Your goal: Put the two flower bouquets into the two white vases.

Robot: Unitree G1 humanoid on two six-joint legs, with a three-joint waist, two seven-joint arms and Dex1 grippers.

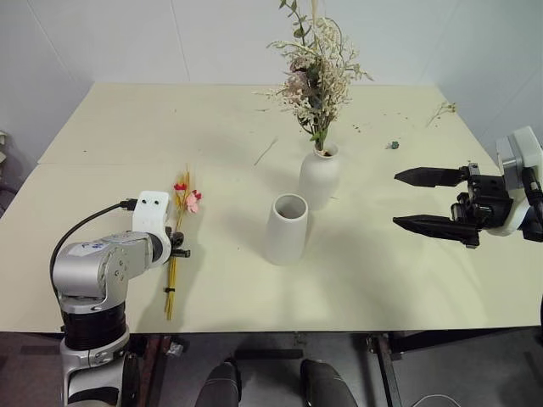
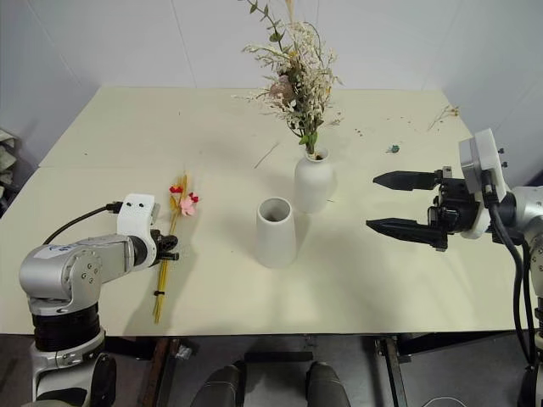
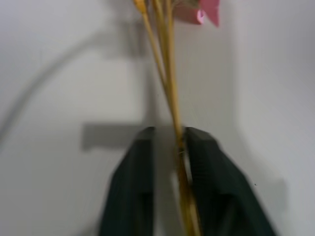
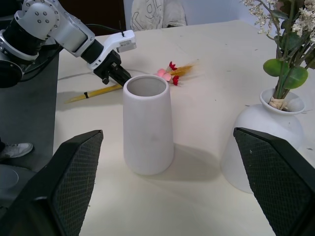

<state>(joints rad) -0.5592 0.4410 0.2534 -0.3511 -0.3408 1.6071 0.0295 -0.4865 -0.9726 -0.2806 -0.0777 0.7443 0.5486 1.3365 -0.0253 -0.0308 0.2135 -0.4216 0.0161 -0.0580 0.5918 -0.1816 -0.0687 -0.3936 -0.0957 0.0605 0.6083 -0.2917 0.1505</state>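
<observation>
A bushy white-pink bouquet (image 1: pixel 314 72) stands in the rounded bottle vase (image 1: pixel 319 176) at the table's middle. In front of that vase stands the wide-mouthed tapered vase (image 1: pixel 286 229), with nothing in it. A slim bundle of yellow stalks with red and pink flowers (image 1: pixel 179 236) lies on the table at the left. My left gripper (image 3: pixel 170 142) is closing on those stalks, near their middle, pointing down at the table. Well to the right of both vases, my right gripper (image 1: pixel 428 199) hovers open, pointing left, holding nothing.
The cream table (image 1: pixel 127 136) has a seam on its left side. Loose flower bits (image 1: pixel 441 108) and a small green scrap (image 1: pixel 391 145) lie at the far right. A stray stalk (image 1: pixel 265 152) rests left of the bottle vase.
</observation>
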